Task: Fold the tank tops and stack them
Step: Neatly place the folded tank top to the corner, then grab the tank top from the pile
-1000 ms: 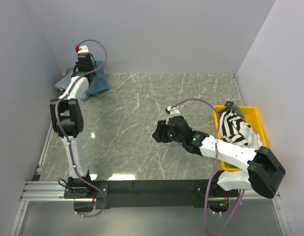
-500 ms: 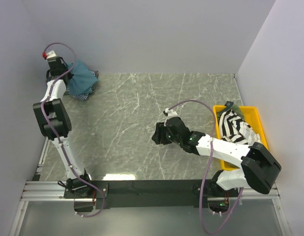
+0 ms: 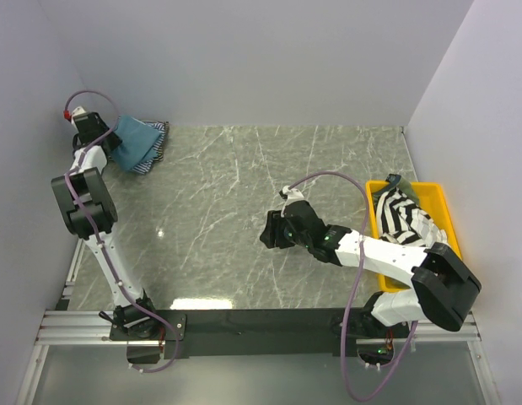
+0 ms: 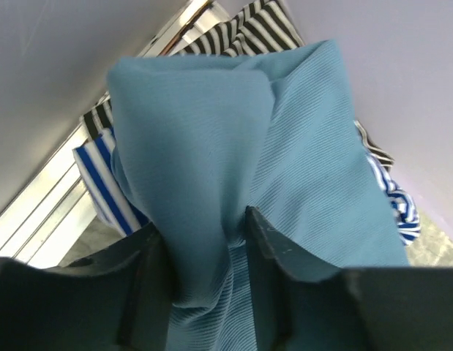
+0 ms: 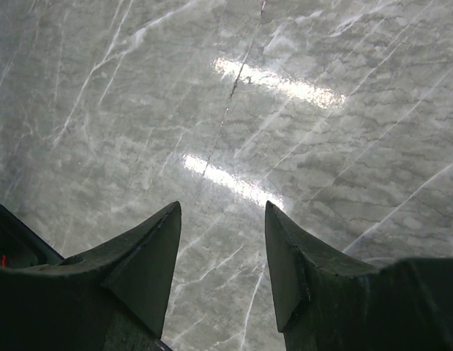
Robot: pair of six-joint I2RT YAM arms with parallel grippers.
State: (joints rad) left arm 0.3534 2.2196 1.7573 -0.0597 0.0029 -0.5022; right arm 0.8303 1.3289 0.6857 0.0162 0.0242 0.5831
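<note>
My left gripper [image 3: 104, 137] is at the far left corner, letting go of the teal-blue tank top [image 3: 134, 140], whose folded cloth is still between the fingers in the left wrist view [image 4: 211, 168]. Under it lies striped cloth: fine blue-and-white stripes [image 4: 102, 175] and black-and-white stripes [image 4: 248, 33], also showing in the top view [image 3: 155, 150]. My right gripper [image 3: 267, 233] is open and empty over bare marble mid-table [image 5: 222, 212]. A bold black-and-white striped top [image 3: 404, 218] lies in the yellow tray, with olive-green cloth [image 3: 391, 181] at its far end.
The yellow tray [image 3: 440, 202] stands at the right edge of the table. White walls close the back and both sides. A metal rail [image 4: 58, 219] runs along the left table edge.
My left arm has swung further left and slightly to the front, in the corner, dragging the teal top over the striped cloth. The right gripper has barely shifted.
</note>
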